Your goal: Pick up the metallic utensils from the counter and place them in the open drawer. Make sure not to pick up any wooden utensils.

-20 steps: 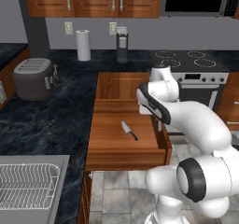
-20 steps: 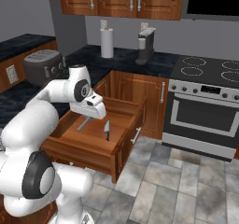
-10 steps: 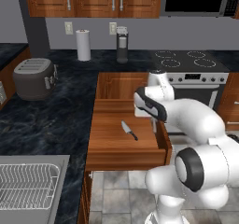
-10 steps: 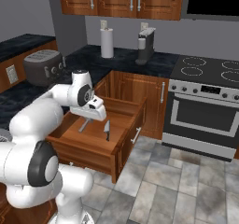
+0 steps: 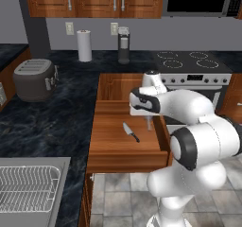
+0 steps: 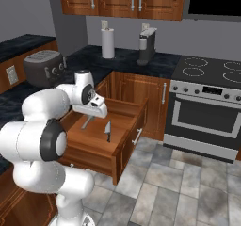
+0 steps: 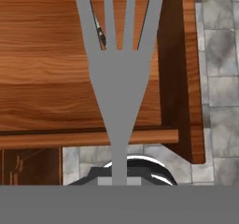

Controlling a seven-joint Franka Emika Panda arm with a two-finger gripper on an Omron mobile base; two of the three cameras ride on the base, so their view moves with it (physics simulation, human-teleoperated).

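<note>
My gripper (image 5: 147, 114) is shut on a grey metal fork (image 5: 149, 124), which is held roughly level over the right part of the open drawer (image 5: 113, 148). In the hand view the fork (image 7: 119, 69) stretches up the middle, above the drawer's wooden floor (image 7: 42, 55). A second metal piece, a knife (image 5: 131, 132), lies flat on the drawer bottom just left of the fork; it also lies beside the fork (image 6: 87, 122) as the knife (image 6: 108, 131). The dark marbled counter (image 5: 56, 122) runs left of the drawer. The wooden utensils are out of view.
A toaster (image 5: 34, 79) stands on the counter at the left, with a paper towel roll (image 5: 84, 45) and a coffee machine (image 5: 124, 45) at the back. A dish rack (image 5: 26, 188) sits near the front left. The stove (image 5: 189, 63) is right of the drawer.
The hand has shifted slightly left and down with the fork, bringing it lower over the drawer. The knife in the drawer has not moved.
</note>
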